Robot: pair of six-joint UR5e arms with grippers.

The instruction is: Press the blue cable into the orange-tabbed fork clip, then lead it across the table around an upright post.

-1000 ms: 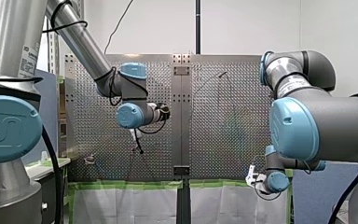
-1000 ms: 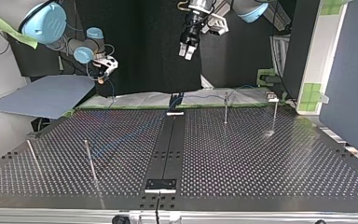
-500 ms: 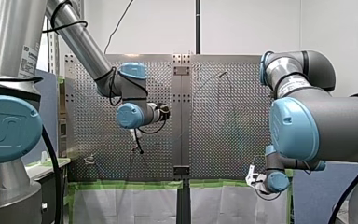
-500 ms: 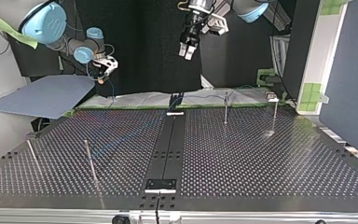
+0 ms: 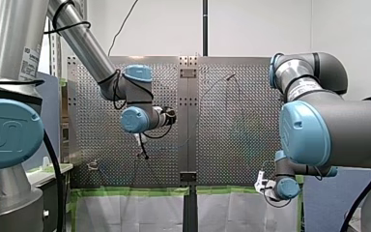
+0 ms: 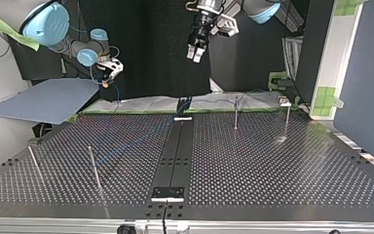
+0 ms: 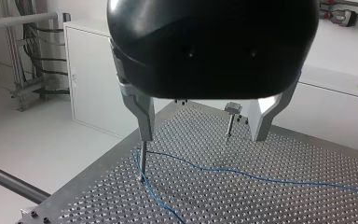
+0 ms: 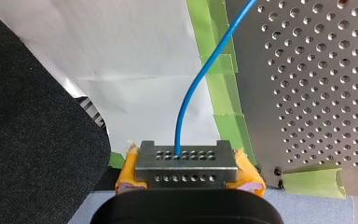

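- Off the edge of the perforated metal surface (image 8: pixel 317 84), my right arm's gripper (image 8: pixel 186 163), the one with yellow pads (image 8: pixel 127 173), has its jaws pressed together on the thin blue cable (image 8: pixel 193 88). The cable rises from between the pads and bends away towards the surface. Under this gripper lie a white sheet (image 8: pixel 121 56) and a strip of green tape (image 8: pixel 219 79).
- My left arm's black gripper (image 7: pixel 203 137) hovers well above the surface. Its metal fingers (image 7: pixel 142 112) are spread, with nothing between them.
- Below it the cable lies slack on the holes. It bends at the foot of a thin upright metal post (image 7: pixel 142 163), touching it or just beside it, and runs on across the surface.
- Further off stands a short post with a flat grey head (image 7: pixel 230 122). It may be the fork clip, but no orange tab can be made out, and I cannot tell whether the cable sits in any clip.
- Step in hand, as I judge it: the cable is gripped at one end and loose along its run, so seating it in the clip seems not yet done, or at least not confirmed.
- The next move likely calls for the free left jaws to come down over the slack cable, take it near the headed post and press it in. Meanwhile the right keeps enough tension to stop the cable from sliding off the thin post.
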